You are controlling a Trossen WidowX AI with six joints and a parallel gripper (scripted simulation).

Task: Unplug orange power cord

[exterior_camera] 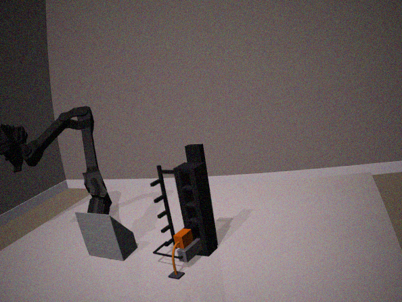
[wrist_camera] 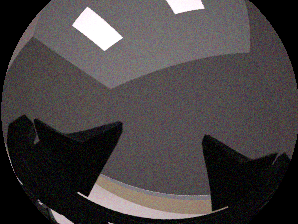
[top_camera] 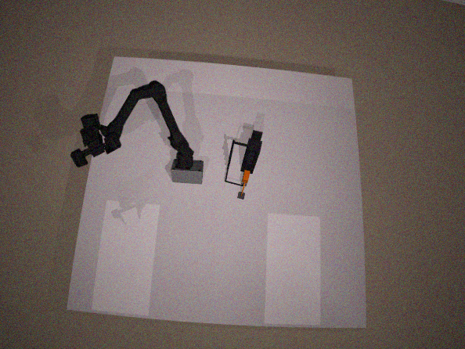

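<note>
gripper (top_camera: 80,156) wide open, empty, far left | plug (exterior_camera: 183,238) seated in strip (exterior_camera: 196,203) | approach level, straddle plug sides

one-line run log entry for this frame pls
gripper: open, empty, off past table edge | orange plug: in power strip, bottom socket | cord: untouched | phase: pre-approach

I see a white table top (exterior_camera: 304,237) set on a tan floor (top_camera: 411,156). The arm's grey base block (exterior_camera: 103,237) stands on it at near left. Just right of that block, the black power strip (exterior_camera: 197,200) stands upright on the surface, a thin black rack (exterior_camera: 164,210) beside it. A small dark pad (exterior_camera: 176,275) lies nearest, where the orange power cord (exterior_camera: 174,257) ends.
</note>
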